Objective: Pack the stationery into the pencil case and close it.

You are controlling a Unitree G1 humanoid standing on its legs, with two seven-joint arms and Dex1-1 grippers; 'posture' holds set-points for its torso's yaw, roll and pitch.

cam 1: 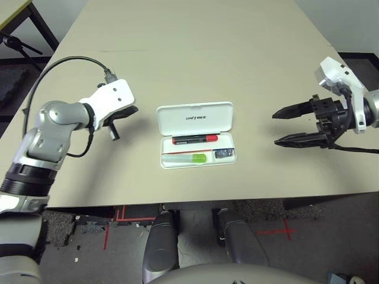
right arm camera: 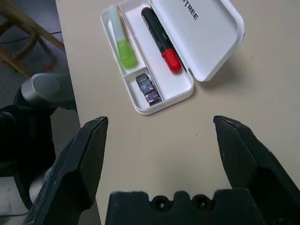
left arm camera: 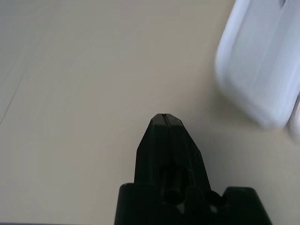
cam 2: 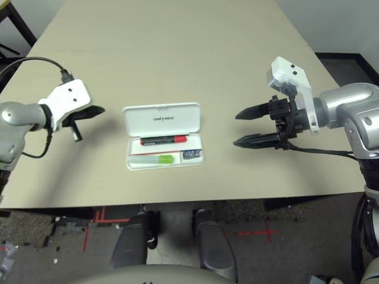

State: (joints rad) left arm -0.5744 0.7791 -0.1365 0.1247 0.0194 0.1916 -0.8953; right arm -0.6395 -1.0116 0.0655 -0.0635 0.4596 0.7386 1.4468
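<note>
One open pencil case (cam 1: 196,118) lies mid-bench (cam 1: 195,53), holding four items: a red marker (cam 1: 195,139), a green-tipped stick (cam 1: 185,159), a thin red stick, and a small dark piece (cam 1: 222,154). The left pincer (cam 1: 113,131), at nine o'clock, is closed and empty; the right pincer (cam 1: 277,127), at three o'clock, gapes wide.

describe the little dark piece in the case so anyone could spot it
In the middle of the tan table lies an open white pencil case. In its tray, a small compartment beside the green-tipped stick holds the tiny dark grey-silver piece, far shorter than the red marker.
</note>
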